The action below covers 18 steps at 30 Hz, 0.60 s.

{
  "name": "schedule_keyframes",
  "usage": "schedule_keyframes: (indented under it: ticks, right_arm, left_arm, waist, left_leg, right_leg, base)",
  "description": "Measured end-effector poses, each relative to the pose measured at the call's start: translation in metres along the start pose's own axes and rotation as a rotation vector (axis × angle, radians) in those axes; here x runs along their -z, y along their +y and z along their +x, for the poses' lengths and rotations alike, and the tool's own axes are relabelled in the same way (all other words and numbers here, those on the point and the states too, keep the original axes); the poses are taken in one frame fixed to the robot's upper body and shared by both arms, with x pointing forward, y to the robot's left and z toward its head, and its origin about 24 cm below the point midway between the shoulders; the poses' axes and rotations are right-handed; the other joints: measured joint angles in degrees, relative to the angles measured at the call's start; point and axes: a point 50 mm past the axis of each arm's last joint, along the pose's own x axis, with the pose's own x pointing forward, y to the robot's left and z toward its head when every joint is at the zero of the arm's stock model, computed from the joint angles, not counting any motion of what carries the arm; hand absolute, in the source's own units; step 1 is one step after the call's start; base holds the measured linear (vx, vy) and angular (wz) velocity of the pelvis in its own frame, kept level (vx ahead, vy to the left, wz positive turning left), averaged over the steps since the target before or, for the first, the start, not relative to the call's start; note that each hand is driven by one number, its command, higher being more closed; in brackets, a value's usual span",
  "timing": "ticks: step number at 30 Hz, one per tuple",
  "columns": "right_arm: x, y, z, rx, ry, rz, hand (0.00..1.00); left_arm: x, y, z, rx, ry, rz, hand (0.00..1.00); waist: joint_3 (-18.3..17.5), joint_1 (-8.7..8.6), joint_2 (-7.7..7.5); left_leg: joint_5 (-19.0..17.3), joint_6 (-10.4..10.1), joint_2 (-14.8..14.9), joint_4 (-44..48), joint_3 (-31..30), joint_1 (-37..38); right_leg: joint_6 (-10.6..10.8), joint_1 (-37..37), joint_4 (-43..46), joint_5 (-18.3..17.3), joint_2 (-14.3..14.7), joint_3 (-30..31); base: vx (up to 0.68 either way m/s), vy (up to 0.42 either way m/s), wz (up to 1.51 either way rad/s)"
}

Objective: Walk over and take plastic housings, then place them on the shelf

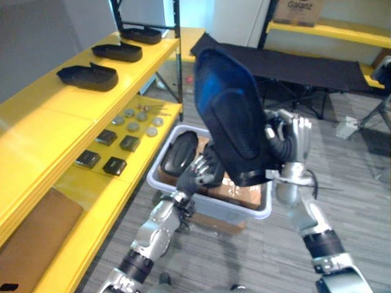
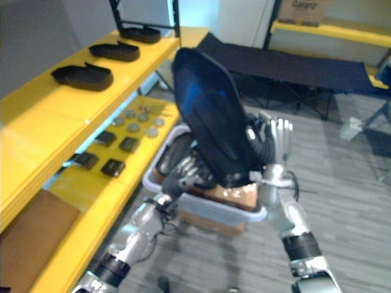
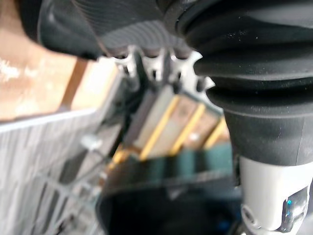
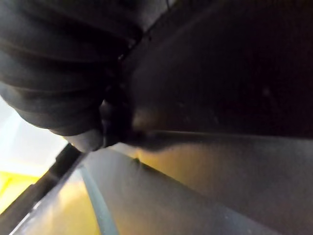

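Observation:
I hold a large dark plastic housing (image 1: 232, 116) upright above a white bin (image 1: 259, 210), gripped in my right hand alone. My left hand (image 1: 204, 171) is at its lower left edge with fingers spread open. My right hand (image 1: 296, 137) grips its right side with closed fingers (image 2: 280, 135). In the left wrist view the fingers (image 3: 156, 66) are open. Another dark housing (image 1: 182, 152) lies in the bin. The yellow shelf (image 1: 55, 128) is on my left; three housings (image 1: 88, 76) (image 1: 117, 52) (image 1: 142, 35) lie in a row on its top level.
The shelf's lower level (image 1: 137, 165) carries small black parts (image 1: 115, 165) and round grey discs (image 1: 133, 126), with a brown board (image 1: 36, 238) nearer to me. A black folding cot (image 1: 305, 67) stands behind the bin. A cardboard box (image 1: 299, 11) sits on a far yellow shelf.

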Motion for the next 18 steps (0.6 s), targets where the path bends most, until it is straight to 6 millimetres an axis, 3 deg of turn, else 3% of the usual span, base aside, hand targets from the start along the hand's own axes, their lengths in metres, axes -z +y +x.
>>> schedule_keyframes:
  ticks: [6, 16, 17, 18]
  right_arm:
    - [-0.005, 0.017, -0.014, -0.087, -0.001, 0.036, 1.0]
    - [-0.009, 0.038, -0.038, -0.168, 0.096, 0.127, 1.0]
    - [-0.008, 0.041, -0.042, -0.175, 0.126, 0.142, 1.0]
    - [-0.008, 0.042, -0.044, -0.176, 0.138, 0.149, 1.0]
  left_arm:
    - [0.005, -0.013, 0.002, 0.048, 0.02, 0.004, 0.0]
    - [0.007, -0.013, 0.004, -0.026, 0.032, 0.049, 0.0]
    - [0.007, -0.012, 0.004, -0.043, 0.033, 0.062, 1.0]
    - [0.007, -0.012, 0.003, -0.054, 0.033, 0.076, 1.0]
  waist:
    - [-2.3, -0.06, -0.91]
    - [-3.3, -0.06, -1.34]
    - [-3.3, -0.05, -1.34]
    - [-3.4, -0.03, -1.33]
  left_leg:
    - [0.4, 0.0, -0.1, 0.0, -0.1, -1.4]
    - [0.7, -0.1, -0.2, 0.3, -0.9, -1.4]
    - [0.8, 0.0, -0.2, 0.0, -0.9, -1.4]
    - [0.8, 0.0, -0.2, 0.0, -0.9, -1.5]
  right_leg:
    - [0.4, -1.4, 0.0, 0.5, 0.0, 0.1]
    - [0.3, -0.8, -0.2, 0.7, 0.0, -0.3]
    - [0.3, -0.8, -0.2, 0.7, 0.0, -0.3]
    - [0.3, -0.8, -0.3, 0.7, 0.0, -0.3]
  base:
    - [-0.01, 0.007, 0.01]
    - [0.02, 0.003, 0.04]
    - [-0.04, 0.008, -0.01]
    - [-0.04, 0.007, 0.0]
